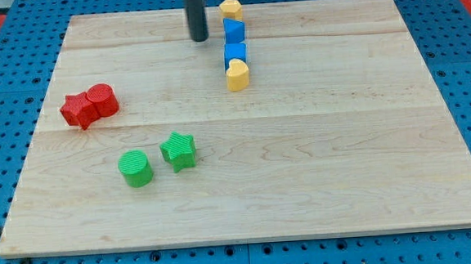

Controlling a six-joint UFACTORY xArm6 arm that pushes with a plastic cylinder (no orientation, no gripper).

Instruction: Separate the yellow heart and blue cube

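The yellow heart [238, 75] lies near the top middle of the wooden board [320, 168]. The blue cube [235, 53] sits just above it and touches it. They are the lower end of a vertical column of blocks. Above the cube is a second blue block [234, 29], whose shape I cannot make out, and above that a yellow hexagon-like block [229, 8]. My tip [199, 40] rests on the board to the left of this column, level with the second blue block, a small gap away and touching no block.
A red star [78, 111] and a red cylinder [102, 99] touch each other at the view's left. A green cylinder [135, 168] and a green star [178, 150] sit close together at the lower left. A blue pegboard surrounds the board.
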